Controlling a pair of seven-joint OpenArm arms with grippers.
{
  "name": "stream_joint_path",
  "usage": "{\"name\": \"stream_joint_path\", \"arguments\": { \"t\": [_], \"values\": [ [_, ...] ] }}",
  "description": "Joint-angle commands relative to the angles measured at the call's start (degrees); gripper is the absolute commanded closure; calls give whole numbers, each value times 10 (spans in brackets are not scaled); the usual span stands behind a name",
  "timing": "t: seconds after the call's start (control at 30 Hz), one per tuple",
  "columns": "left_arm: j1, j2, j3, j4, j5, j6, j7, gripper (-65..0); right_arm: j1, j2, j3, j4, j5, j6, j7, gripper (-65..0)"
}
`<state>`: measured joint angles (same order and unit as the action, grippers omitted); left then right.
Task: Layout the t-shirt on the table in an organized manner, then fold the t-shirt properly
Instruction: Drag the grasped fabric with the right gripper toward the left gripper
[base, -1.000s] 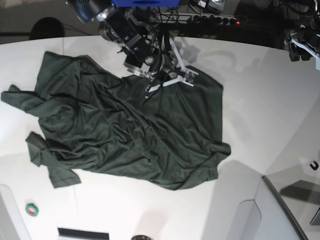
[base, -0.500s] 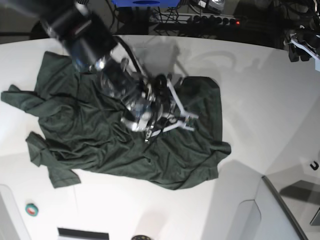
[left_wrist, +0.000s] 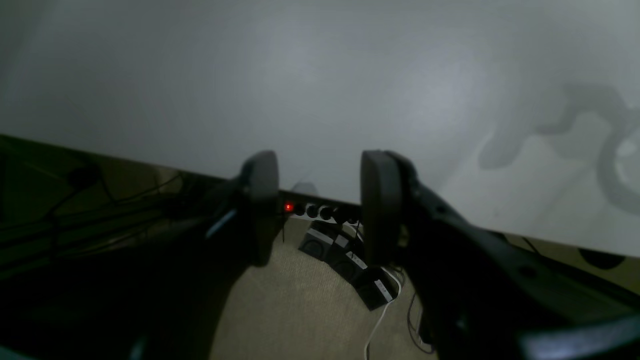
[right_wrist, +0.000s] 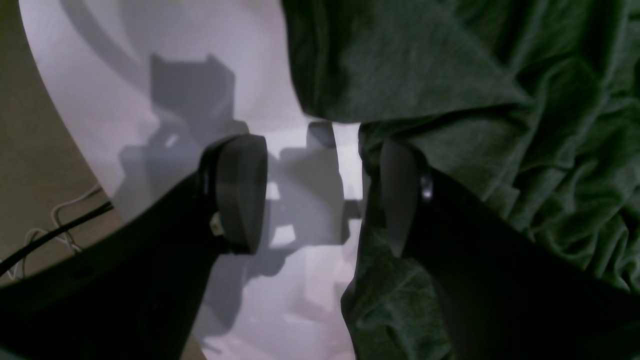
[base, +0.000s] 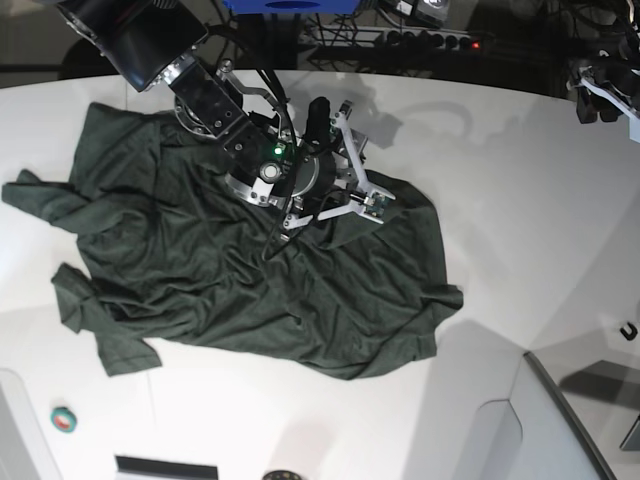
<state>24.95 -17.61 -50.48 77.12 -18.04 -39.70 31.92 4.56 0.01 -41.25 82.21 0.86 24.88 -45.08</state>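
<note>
Dark green t-shirt (base: 250, 290) lies spread but wrinkled across the left and middle of the white counter (base: 520, 200), sleeves bunched at the left edge, hem corner reaching toward lower right, lots of folds through the middle. Right gripper (base: 345, 170) sits low over the shirt's upper edge near the counter's far side, arm reaching in from upper left of the base view. In the right wrist view the right gripper (right_wrist: 320, 200) has its jaws apart with a clear gap, nothing clamped between them; bare counter (right_wrist: 310, 280) shows in the gap, one finger (right_wrist: 240, 190) is over white surface, the other finger (right_wrist: 400, 195) is right at the shirt's edge (right_wrist: 450, 100), contact with the cloth can't be told. Fabric there is humped up in a fold just beyond the fingertips. Left gripper (base: 605, 95) is parked at the far right edge of the counter, well apart from the shirt. Left wrist view: left gripper (left_wrist: 320, 200) has its jaws partly apart, empty, hanging past the counter edge (left_wrist: 350, 90) with a power strip (left_wrist: 320, 212) and cables on the floor below. A small teal round object (base: 63, 419) rests near the front left of the counter, apart from the shirt.
</note>
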Motion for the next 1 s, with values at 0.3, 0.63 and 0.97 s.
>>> {"name": "stream_joint_path", "arguments": {
  "t": [0.3,0.63,0.97],
  "values": [
    [5,-12,-6,8,-6,-3,-10,-268,16,-56,46,-88,2,-5,54,-341],
    [7,-12,-7,8,-6,-3,-10,-268,30,-76,48,-160,5,-5,93,-258],
    [4,-12,-6,8,-6,-3,-10,-268,58,-86,-8,-146,62,-5,92,-23]
  ]
}}
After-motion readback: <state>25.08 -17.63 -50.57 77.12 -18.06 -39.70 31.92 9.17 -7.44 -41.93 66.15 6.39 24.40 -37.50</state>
